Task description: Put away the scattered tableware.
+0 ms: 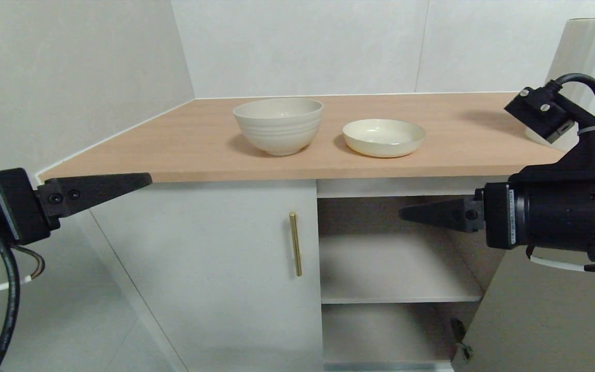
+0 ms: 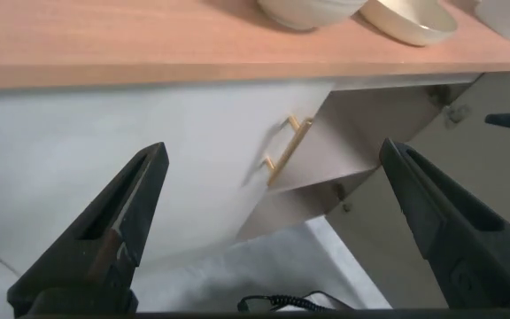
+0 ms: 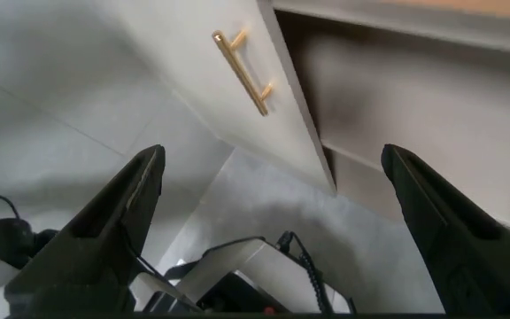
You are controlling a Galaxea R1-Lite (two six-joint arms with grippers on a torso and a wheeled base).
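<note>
We see two pieces of cream tableware on the wooden worktop (image 1: 173, 150), both upright and empty. The deep ribbed bowl (image 1: 279, 125) stands to the left and the shallow dish (image 1: 384, 137) to its right. They are near each other but apart, with a strip of bare wood between them. At the far right end of the worktop stands a pale ribbed thing (image 1: 592, 51), cut off by the picture's edge; we take it for a lamp shade, though we cannot be sure.

Below the worktop is a white cabinet. Its left door (image 1: 215, 268) is shut and carries an upright brass handle (image 1: 295, 244) near its right edge. The right door (image 1: 545, 320) stands swung open, baring a compartment with one shelf (image 1: 395, 297) across its middle.

The left pincer (image 2: 271, 152) hangs in front of the cabinet at the left end of the worktop, about level with its front edge and well apart from the bowl. Its fingers (image 2: 122, 221) are spread wide with nothing between them.

The right pincer (image 3: 271, 152) sits before the open compartment, just under the worktop and above the shelf, pointing leftward toward the shut door. Its fingers (image 3: 113, 221) are likewise spread wide and hold nothing. From its wrist we look past them at the brass handle and the edge of the shut door.
</note>
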